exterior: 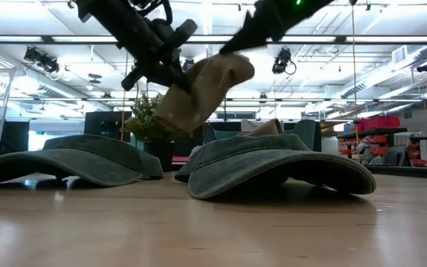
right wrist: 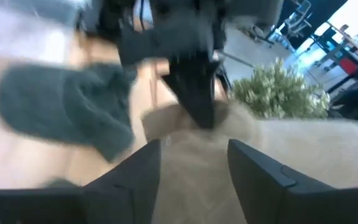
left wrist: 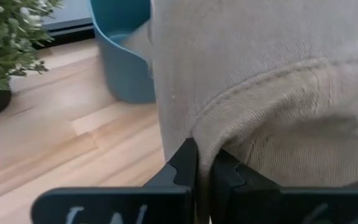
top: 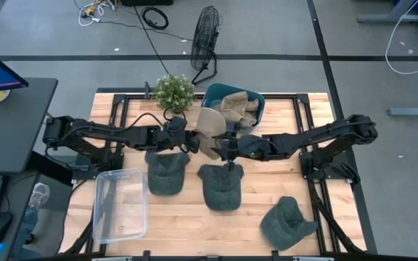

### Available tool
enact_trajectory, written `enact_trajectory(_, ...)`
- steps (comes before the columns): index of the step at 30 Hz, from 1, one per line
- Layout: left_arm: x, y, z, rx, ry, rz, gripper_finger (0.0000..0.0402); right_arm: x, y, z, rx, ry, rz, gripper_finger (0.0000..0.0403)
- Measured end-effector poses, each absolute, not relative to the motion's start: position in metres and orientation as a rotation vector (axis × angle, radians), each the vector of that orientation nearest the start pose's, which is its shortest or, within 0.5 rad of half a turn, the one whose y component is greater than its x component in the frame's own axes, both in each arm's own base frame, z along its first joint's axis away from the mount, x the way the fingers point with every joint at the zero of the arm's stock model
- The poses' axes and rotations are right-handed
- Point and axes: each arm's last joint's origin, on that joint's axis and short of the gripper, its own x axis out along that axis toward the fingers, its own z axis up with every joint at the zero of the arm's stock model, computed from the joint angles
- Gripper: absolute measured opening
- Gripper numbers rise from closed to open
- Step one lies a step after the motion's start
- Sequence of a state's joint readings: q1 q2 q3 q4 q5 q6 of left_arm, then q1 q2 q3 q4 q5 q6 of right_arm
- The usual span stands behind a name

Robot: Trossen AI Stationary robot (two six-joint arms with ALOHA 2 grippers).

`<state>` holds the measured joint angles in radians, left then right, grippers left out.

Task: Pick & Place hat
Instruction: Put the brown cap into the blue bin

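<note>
A beige cap (top: 209,125) hangs in the air between my two grippers, in front of the blue bin (top: 256,104), which holds more beige caps. In the low view the beige cap (exterior: 202,93) is tilted, clear of the table and of the green caps below. My left gripper (top: 189,142) comes from the table's left and is shut on the cap. My right gripper (top: 222,147) comes from the right. In its wrist view it (right wrist: 194,155) is open, with the beige cap (right wrist: 278,168) between and beyond its fingers. My left gripper (left wrist: 197,152) pinches the beige cap between its two fingers at the cloth edge (left wrist: 207,134) next to a curved seam. It comes slanting down from the table's left. The cap is lifted clear and hangs tilted below the fingers. My right gripper stands open at the cap; whether its fingers touch it, I cannot tell.
Three green caps lie on the table: one under the left gripper (top: 167,172), one in the middle (top: 220,187), one near the right front (top: 287,223). A clear plastic box (top: 120,204) sits front left. A potted plant (top: 174,93) stands left of the bin.
</note>
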<state>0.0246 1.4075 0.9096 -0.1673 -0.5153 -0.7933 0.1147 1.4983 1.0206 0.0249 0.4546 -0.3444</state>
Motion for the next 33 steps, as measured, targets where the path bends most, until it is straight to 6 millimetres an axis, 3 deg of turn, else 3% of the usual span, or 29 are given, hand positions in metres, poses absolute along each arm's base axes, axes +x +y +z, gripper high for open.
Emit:
enact_trajectory(4,0.294,0.021,0.242,-0.588,0.419,0.722,0.0018,0.338,0.016,0.254,-0.500,0.530,-0.288,0.0233)
enact_trajectory(8,0.297,0.016,0.244,-0.567,0.440,0.620,0.0018,0.341,0.004,0.244,-0.588,0.606,-0.429,0.0263)
enact_trajectory(14,0.300,0.003,0.247,-0.514,0.470,0.466,0.0018,0.341,-0.011,0.241,-0.665,0.662,-0.504,0.0271)
enact_trajectory(27,0.300,-0.004,0.246,-0.420,0.505,0.409,0.0018,0.343,-0.018,0.245,-0.707,0.637,-0.467,0.0197)
enact_trajectory(33,0.299,0.003,0.246,-0.450,0.485,0.486,0.0024,0.343,-0.018,0.245,-0.692,0.635,-0.462,0.0108)
